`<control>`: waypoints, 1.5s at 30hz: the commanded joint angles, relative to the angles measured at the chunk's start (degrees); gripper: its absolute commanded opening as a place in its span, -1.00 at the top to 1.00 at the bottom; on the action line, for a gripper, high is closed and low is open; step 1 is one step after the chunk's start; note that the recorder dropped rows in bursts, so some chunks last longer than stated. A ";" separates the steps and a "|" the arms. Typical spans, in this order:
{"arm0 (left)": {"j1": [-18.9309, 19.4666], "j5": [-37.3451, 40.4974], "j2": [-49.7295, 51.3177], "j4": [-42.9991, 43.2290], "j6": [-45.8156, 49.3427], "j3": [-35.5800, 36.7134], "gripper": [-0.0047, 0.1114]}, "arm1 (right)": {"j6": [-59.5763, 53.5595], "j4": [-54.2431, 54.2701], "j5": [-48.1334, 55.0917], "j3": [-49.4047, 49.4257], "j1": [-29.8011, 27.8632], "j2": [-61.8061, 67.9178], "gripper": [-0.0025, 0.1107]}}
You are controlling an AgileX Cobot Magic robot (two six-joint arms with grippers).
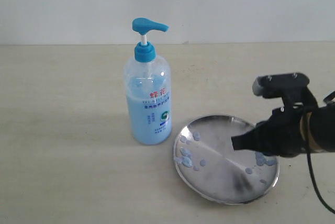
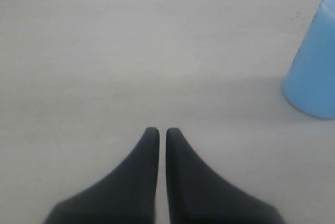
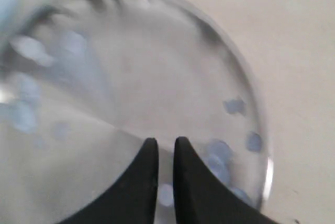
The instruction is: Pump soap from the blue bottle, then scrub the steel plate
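- Beige matte tabletop (image 1: 63,130), flat and faintly streaked, under everything; plain pale wall (image 1: 235,4) behind.
- Black, smooth, tapering fingers of the left gripper (image 2: 158,132), seen only from its own wrist camera. Clenched almost tip to tip with a thin slit between, over bare tabletop, well apart from the lower body of the blue bottle (image 2: 314,77).
- Clear plastic for that bottle, tall and round-shouldered, standing upright just beside the rim of the steel plate (image 1: 220,182), at about 10 o'clock of it; touching or not, cannot tell.
- Glossy blue pump head (image 1: 148,25) on a white stem, spout toward 3 o'clock, blue collar beneath.
- Opaque light blue soap (image 1: 137,122) filling most of the bottle's body; label (image 1: 157,110) with red characters and a green logo on the front.
- Mirror-bright stainless metal for the plate: round, shallow, raised rim, lying flat on the table. Pale blue blobs clustered at its 9 o'clock edge, more at 3 to 4 o'clock; dark smeared reflection toward 6 o'clock.
- Black right gripper (image 1: 234,143), reaching in from 3 o'clock, pointed tip over the plate just right of centre. Fingers drawn close with a narrow gap, clamped on no object; wrist view blurred.
- Thin black cable (image 1: 316,182) curving down at the far right.
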 commanded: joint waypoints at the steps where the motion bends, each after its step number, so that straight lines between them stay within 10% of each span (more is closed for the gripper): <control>1: 0.08 -1.23 -0.20 0.23 -0.25 0.19 0.84 | -1.79 0.82 -6.74 -0.48 -0.07 -19.51 0.96; 15: 0.08 -1.23 -0.20 0.23 -0.25 0.19 0.84 | -0.35 0.29 -6.62 9.61 -0.07 -80.93 0.96; 38: 0.08 -1.23 -0.20 0.23 -0.25 0.19 0.84 | 3.59 -5.43 0.16 18.25 -0.07 -86.62 0.96; 40: 0.08 -1.23 -0.20 0.23 -0.25 0.19 0.84 | -13.11 11.51 1.52 18.66 -0.07 -86.54 0.96; 43: 0.08 -1.23 -0.20 0.23 -0.25 0.19 0.84 | -87.20 70.04 3.03 19.91 -0.07 -86.54 0.96; 45: 0.08 -1.23 -0.20 0.23 -0.25 0.19 0.84 | -100.80 88.60 7.42 20.47 -0.07 -86.54 0.96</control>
